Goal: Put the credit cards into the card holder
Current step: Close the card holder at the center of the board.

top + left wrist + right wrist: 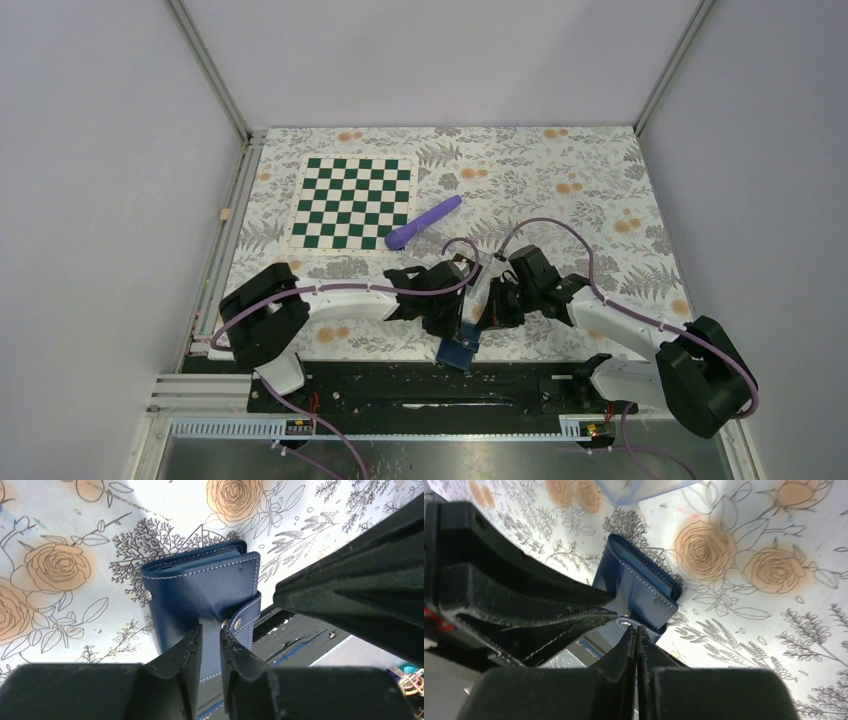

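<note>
At the far left of the floral tablecloth [600, 180] lies one green-and-white chessboard mat [352, 203], close to the left wall rail. One purple cylinder [424, 222] lies slanted just off the mat's near right corner. The broadest stretch of cloth runs along the far edge and down the right side. The two arms crowd together at the middle of the near edge.

The left gripper [211, 627] reaches in from the left. Its fingers [190, 645] stand a narrow slit apart, over the navy cover, with nothing pinched between them. The one card holder [200, 587] lies folded shut at the near edge of the cloth. Its near end hangs over the black base rail [400, 385], and its snap tab [247, 617] wraps round the right-hand edge.

The right gripper [636, 629] comes in from the right, nearly touching the left one. Its fingers are pressed together with hardly a line between them, and the tips sit at the snap tab. I cannot tell whether they actually pinch it. Just beyond the card holder, the right wrist view shows a corner of one clear plastic tray [634, 492], near the holder but apart from it.
</note>
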{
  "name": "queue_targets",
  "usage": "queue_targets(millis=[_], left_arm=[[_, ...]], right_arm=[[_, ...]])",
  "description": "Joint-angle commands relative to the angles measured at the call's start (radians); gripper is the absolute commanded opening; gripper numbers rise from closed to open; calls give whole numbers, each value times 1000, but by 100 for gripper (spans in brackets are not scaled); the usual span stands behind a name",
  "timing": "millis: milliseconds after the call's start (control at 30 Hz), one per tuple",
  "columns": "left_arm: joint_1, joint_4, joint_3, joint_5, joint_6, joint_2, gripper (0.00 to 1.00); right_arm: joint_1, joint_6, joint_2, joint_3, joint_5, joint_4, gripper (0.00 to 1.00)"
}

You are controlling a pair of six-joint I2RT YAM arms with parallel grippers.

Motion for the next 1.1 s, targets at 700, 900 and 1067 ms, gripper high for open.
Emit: queue_targets(millis=[700,900,1067], left_arm=[[32,210,-118,101,-93,-56,33],[34,233,-109,130,-94,-26,25],[34,221,-105,124,-93,-9,23]], right_arm=[[162,-10,131,80,76,-17,0],[166,-11,141,78,80,-13,0],[166,-9,142,80,78,-11,0]])
